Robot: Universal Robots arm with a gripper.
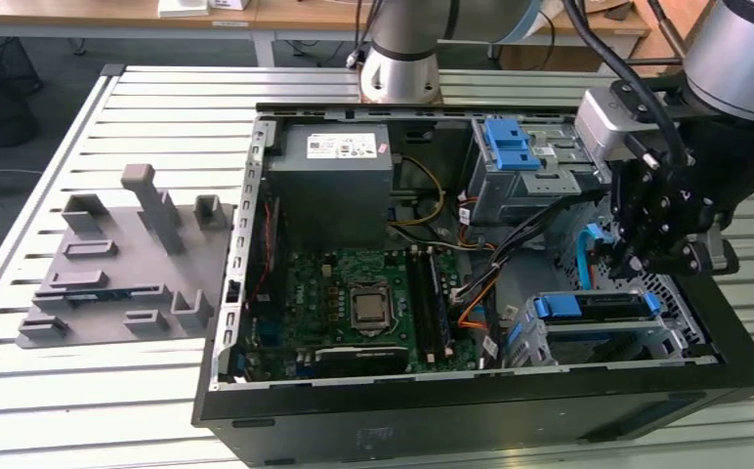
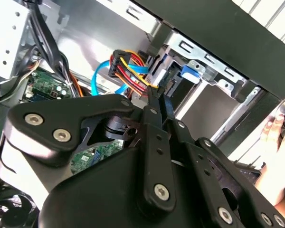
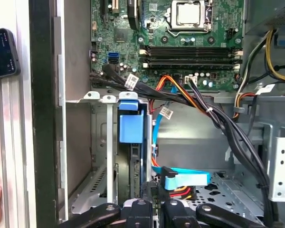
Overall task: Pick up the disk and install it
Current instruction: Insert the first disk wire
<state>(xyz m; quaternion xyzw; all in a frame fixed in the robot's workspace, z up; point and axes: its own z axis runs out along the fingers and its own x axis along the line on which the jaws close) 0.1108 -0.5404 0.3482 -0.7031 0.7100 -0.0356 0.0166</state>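
In the exterior view, the open case (image 1: 481, 410) lies on its side on the table (image 1: 155, 391). The gripper (image 1: 645, 262) hangs low inside the case at the exterior view's right, just above the drive bay (image 1: 670, 337) in the lower right corner. The disk (image 1: 595, 307) sits in that bay, its blue carrier facing up, close under the gripper. I cannot tell from here whether they touch. The power supply (image 1: 338, 161) and motherboard (image 1: 364, 303) lie well apart, toward the exterior view's left.

In the second wrist view, the gripper's two fingers (image 2: 154, 111) run forward and nearly meet at their tips, most likely closed on something thin. The tips end just beside a bundle of red, yellow and black wires (image 2: 130, 71) and a blue cable (image 2: 97, 76). The carrier's blue tab is just beyond, at the mouth of the metal bay. A person's hand (image 2: 275, 137) rests outside the case wall.

In the first wrist view, the disk stands edge-on in the bay, with its blue tab at the rim and grey metal rails on either side. The closed fingers are near the disk's lower end, beside the blue cable's connector.

The pick-up looks done and the disk is already in its slot, so the work appears to be at the seating stage. Whether the carrier has latched is not visible. Finishing would call for a straight push along the rails that stays clear of the wires crowding the bay.
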